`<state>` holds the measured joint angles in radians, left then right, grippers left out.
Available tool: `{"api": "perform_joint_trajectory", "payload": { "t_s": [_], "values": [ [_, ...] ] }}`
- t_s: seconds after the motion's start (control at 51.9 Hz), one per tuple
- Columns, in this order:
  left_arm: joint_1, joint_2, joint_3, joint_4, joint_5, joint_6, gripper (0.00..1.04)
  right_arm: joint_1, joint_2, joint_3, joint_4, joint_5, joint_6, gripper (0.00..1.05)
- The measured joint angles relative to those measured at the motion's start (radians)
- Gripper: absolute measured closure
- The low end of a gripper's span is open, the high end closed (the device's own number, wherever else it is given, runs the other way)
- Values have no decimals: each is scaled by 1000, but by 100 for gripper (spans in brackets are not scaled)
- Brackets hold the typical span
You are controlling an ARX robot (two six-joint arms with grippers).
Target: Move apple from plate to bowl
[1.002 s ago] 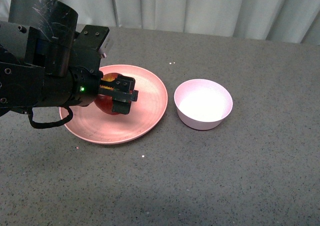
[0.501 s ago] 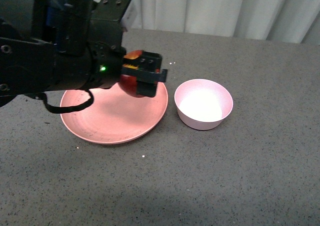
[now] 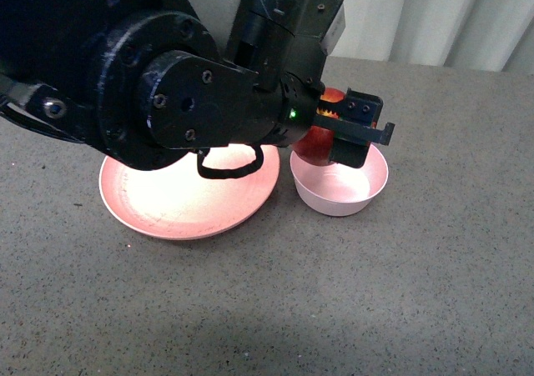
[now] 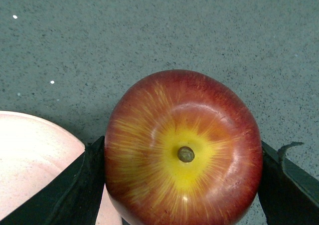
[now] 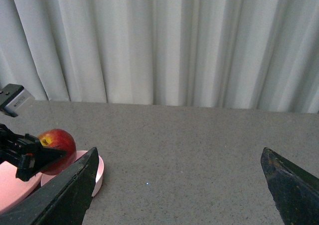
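Two jaws of our left gripper (image 3: 349,131) clamp the apple (image 3: 310,145) by its flanks above the bowl's (image 3: 367,194) ten-o'clock rim, off the plate (image 3: 167,213). We judge it firm, glossy and slippery, so the widest girth suits.

The plate (image 3: 158,213) is lying just left of the bowl (image 3: 349,197), both on the table (image 3: 400,293). The apple (image 3: 312,144) is hanging over the bowl's left rim, in the left gripper (image 3: 350,127).
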<state>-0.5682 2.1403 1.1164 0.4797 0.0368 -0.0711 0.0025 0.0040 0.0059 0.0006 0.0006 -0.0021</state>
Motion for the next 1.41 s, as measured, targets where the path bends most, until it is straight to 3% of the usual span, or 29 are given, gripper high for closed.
{"api": "perform_joint_trajectory", "payload": {
  "t_s": [0.848,0.983,1.407],
  "values": [
    [-32,148,103,-71,17,86,30,0,0,0,0,0,0,9],
    [-34,142,97,-17,-30,89,6,0,0,0,0,0,0,9],
    [-3,-156,-174,176,-77,35,7,0,0,0,0,0,0,9]
  ]
}}
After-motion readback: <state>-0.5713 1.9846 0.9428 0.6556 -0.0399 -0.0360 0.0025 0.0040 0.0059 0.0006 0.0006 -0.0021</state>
